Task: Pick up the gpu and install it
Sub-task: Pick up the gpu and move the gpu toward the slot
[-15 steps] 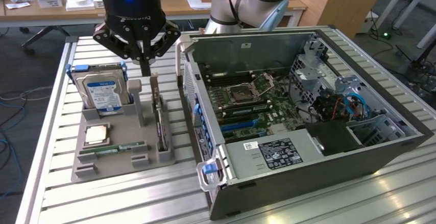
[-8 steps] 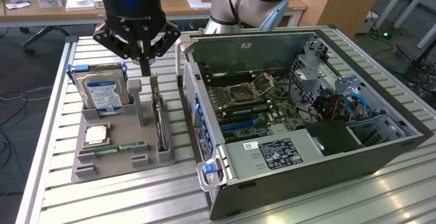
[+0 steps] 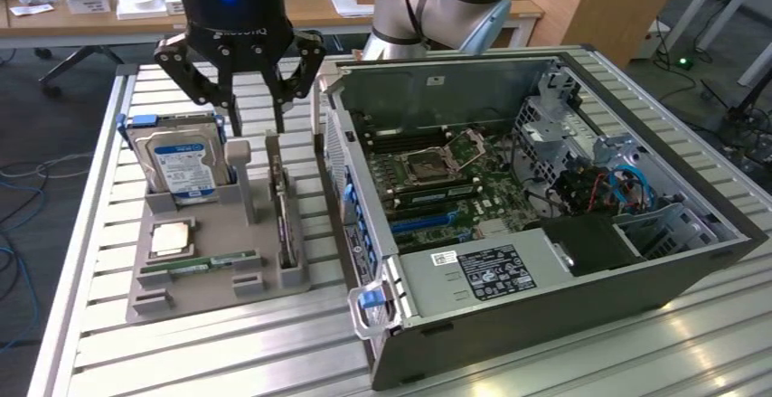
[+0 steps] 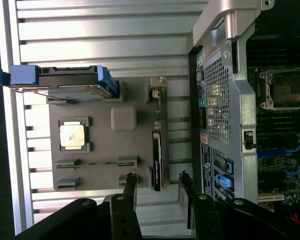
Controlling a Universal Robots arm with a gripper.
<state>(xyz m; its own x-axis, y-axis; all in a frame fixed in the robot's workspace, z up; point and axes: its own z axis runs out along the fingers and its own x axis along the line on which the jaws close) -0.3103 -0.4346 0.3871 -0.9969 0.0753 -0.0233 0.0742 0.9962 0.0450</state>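
Black two-finger gripper point(image 3: 255, 118): fingers parted to a middling gap, nothing between them, nothing touched. Hanging above grey moulded parts tray point(image 3: 215, 227) on slatted aluminium table point(image 3: 241, 347). Thin black gpu card with silver end bracket point(image 3: 285, 212): seated on its long edge in the tray slot on the case side, directly under the hand and reaching out past it toward the tray's front edge, clearly apart from the fingertips. Long axis lying along the slot, crosswise to the line between the two fingers, so flat faces turned toward the finger pads; judged a straight-down approach, no twist called for. Beside the hand on the other flank: boxy silver hard drive with blue-white label point(image 3: 181, 157), upright in blue carrier. Further out from the hand on the tray: square silver processor chip point(image 3: 173, 237) and narrow green RAM stick point(image 3: 199, 263), chip flat, stick standing on its long edge. Open grey computer case point(image 3: 483, 76) just beyond the gpu's side, green motherboard point(image 3: 453, 180) exposed. Wrist view: card edge-on point(image 4: 158, 150), its line falling between the fingers point(image 4: 131, 187), confirming line-up that the exterior view leaves doubtful. Exterior view alone for height of hand over card; both views for case interior, blue expansion slots point(image 3: 422, 221) included.
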